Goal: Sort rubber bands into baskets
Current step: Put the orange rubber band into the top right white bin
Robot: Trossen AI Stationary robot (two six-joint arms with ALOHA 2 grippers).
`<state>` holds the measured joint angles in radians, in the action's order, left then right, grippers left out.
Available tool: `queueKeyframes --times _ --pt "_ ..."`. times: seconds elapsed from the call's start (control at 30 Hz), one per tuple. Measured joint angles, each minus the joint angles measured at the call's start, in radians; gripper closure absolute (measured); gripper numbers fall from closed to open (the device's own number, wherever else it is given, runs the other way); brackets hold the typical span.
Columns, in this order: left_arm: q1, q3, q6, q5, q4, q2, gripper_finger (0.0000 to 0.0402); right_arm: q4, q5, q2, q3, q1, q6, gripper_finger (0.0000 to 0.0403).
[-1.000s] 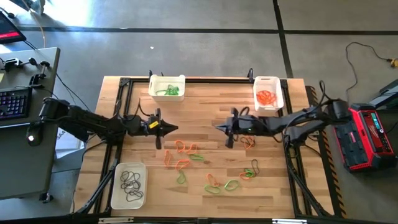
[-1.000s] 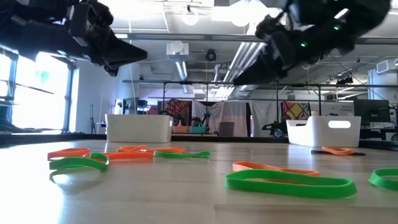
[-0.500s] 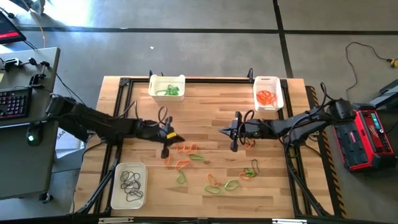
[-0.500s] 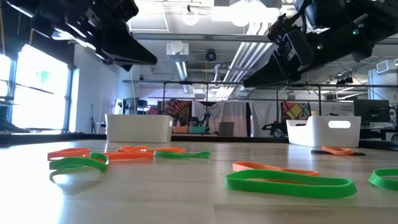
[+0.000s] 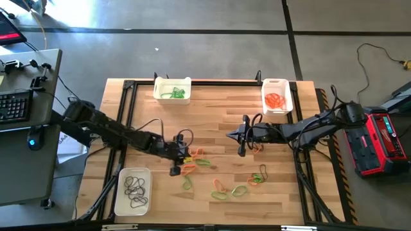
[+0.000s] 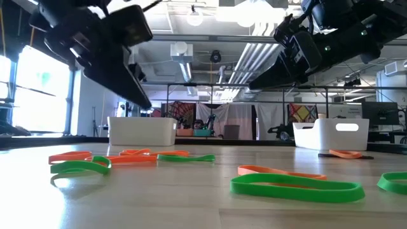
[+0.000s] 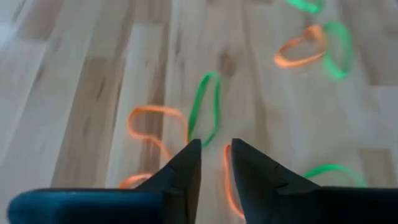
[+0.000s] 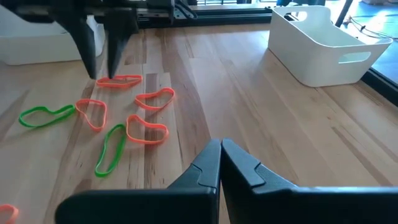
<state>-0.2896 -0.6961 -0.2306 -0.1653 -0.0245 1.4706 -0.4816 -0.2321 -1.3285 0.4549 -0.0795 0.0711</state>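
Observation:
Loose green and orange rubber bands [image 5: 196,160] lie flat on the wooden table, with more toward the near right [image 5: 239,187]. Three white baskets stand at the edges: one [image 5: 172,89] holds green bands, one [image 5: 277,94] orange bands, one [image 5: 132,191] dark bands. My left gripper [image 7: 216,155] is open and slants down just above the left cluster, over an orange band [image 8: 118,81], clear of the wood. My right gripper [image 8: 221,146] is shut and empty, hovering mid-table [image 5: 228,133] to the right of the cluster.
A black frame [image 5: 212,81] borders the tabletop. Bare wood lies between the two far baskets and along the far half of the table. A desk with a keyboard [image 5: 14,106] stands beyond the left edge, and a red device [image 5: 382,142] beyond the right edge.
My left gripper has travelled toward the table's right and near edges, out over the cluster of bands, and has tipped from nearly level to slanting steeply down. The bands lie as before.

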Motion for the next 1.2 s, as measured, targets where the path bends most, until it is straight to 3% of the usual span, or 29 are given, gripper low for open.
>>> queueKeyframes --times 0.17,0.5,0.87,1.2 --pt "0.0 -0.07 -0.062 -0.029 -0.141 0.048 0.0293 0.0 0.0 0.0 0.0 0.0 0.003 0.0403" --pt "-0.03 -0.132 -0.054 0.139 -0.15 0.163 0.0284 0.002 0.0 0.0 0.0 0.0 0.007 0.0403" --pt "-0.029 -0.178 -0.064 0.035 -0.184 0.257 0.0284 0.001 0.0 -0.001 0.0 0.0 0.011 0.0403" --pt "-0.029 -0.177 -0.064 0.049 -0.218 0.256 0.03 0.005 0.0 -0.001 0.001 0.0 0.011 0.0403"
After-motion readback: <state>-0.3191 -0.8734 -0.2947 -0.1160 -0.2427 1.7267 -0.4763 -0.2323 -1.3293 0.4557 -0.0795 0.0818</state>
